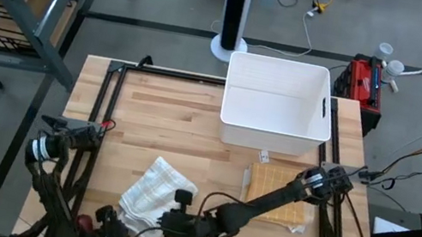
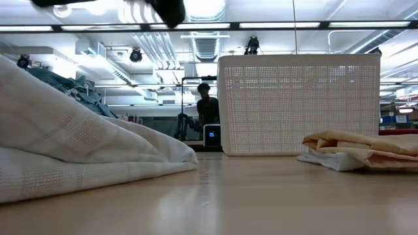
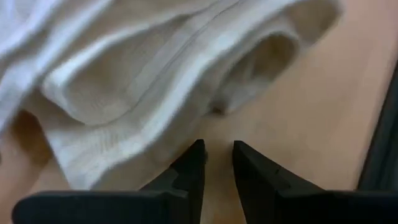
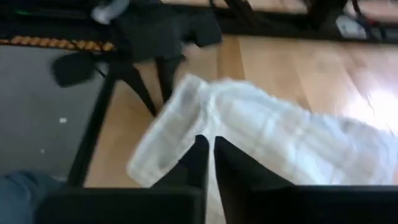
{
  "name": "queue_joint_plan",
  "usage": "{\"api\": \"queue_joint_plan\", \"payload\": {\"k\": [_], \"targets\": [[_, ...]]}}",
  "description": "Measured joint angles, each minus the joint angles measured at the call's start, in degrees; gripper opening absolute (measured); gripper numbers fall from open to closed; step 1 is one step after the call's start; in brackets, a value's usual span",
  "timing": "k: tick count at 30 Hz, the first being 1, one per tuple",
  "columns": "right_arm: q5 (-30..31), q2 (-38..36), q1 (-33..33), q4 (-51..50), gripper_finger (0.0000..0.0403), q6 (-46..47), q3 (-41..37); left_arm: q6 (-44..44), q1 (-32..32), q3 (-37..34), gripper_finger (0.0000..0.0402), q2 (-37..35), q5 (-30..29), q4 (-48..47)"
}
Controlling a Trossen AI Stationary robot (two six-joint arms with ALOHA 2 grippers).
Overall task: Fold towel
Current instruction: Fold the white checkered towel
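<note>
- From above, the white towel [image 1: 154, 187] lies crumpled at the desk's [image 1: 167, 119] near left, both arms over it, beside a folded yellow cloth [image 1: 275, 189].
- The wrist views show the claws: left claw [image 3: 217, 155] slightly parted, empty; right claw [image 4: 208, 148] closed, holding nothing.
- The low view alone shows a person [image 2: 208, 108] behind the white bin [image 2: 299, 104].

Wooden table [image 1: 167, 119]: white towel [image 1: 152, 188], white bin [image 1: 277, 104], folded tan cloth [image 1: 273, 186] on top.
</note>
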Motion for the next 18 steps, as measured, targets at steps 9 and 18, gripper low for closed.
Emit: {"api": "queue_joint_plan", "payload": {"k": [9,18], "targets": [[-0.8,0.9,-0.6,-1.9,0.0133,4.1,0.4,-2.7,-0.3,0.8,0.0075,-0.8,-5.4,-0.7],[-1.4,5.2,-0.9,4.0,0.0221,8.3,0.4,-1.6,0.7,0.8,0.0075,-1.3,-4.9,-1.2]]}}
